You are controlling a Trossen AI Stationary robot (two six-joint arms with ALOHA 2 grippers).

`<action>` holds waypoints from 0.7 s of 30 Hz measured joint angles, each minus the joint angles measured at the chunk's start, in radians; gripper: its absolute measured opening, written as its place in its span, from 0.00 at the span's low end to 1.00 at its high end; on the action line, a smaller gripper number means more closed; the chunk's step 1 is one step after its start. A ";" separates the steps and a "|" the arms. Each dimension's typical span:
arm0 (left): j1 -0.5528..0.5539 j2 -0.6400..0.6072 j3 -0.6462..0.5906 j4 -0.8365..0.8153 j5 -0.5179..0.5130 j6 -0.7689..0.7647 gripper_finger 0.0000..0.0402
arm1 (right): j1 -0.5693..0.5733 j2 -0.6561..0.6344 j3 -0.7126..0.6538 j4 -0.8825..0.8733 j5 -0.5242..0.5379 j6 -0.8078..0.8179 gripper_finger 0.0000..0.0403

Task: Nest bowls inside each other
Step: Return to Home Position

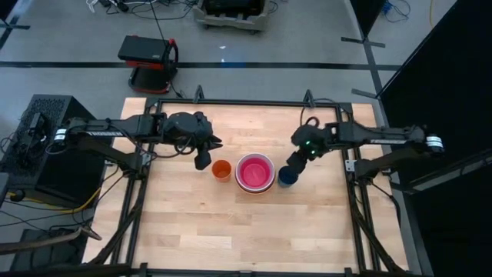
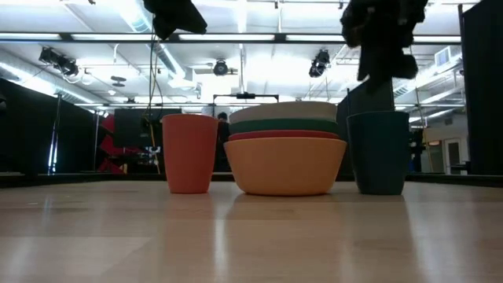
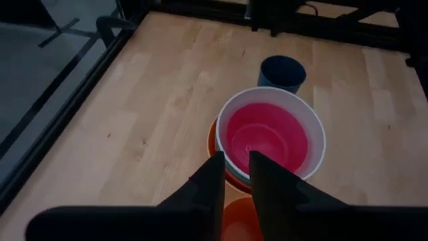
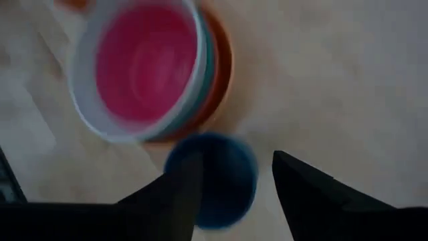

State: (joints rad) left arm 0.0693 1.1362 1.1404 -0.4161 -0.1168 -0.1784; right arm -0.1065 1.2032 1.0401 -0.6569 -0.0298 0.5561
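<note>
Right around the middle of the bench [image 1: 192,231] sits the nested stack of bowls [image 1: 255,172]: light orange bowl [image 2: 283,167] at the bottom, then red-orange, teal and white, with the pink bowl [image 3: 266,137] on top. An orange cup [image 1: 221,170] stands just beside it on the left-edge side and a blue cup [image 1: 287,176] on the right-edge side. The right gripper [image 4: 235,157] hovers over the blue cup, fingers spread, gripping nothing. The left gripper [image 3: 235,157] hangs up high near the orange cup, fingers a slit apart, also empty.
</note>
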 joint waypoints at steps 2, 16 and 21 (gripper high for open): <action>0.004 -0.001 0.000 0.041 0.002 0.002 0.07 | -0.014 -0.032 0.000 0.061 0.012 -0.021 0.23; 0.020 -0.045 0.000 0.116 0.059 0.028 0.00 | -0.103 -0.183 0.001 0.491 0.025 -0.250 0.00; 0.050 -0.071 0.000 0.147 0.129 0.114 0.00 | -0.117 -0.183 0.000 0.473 -0.006 -0.343 0.00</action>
State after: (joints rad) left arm 0.1188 1.0651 1.1404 -0.2691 0.0123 -0.0647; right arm -0.2235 1.0206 1.0405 -0.1836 -0.0357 0.2131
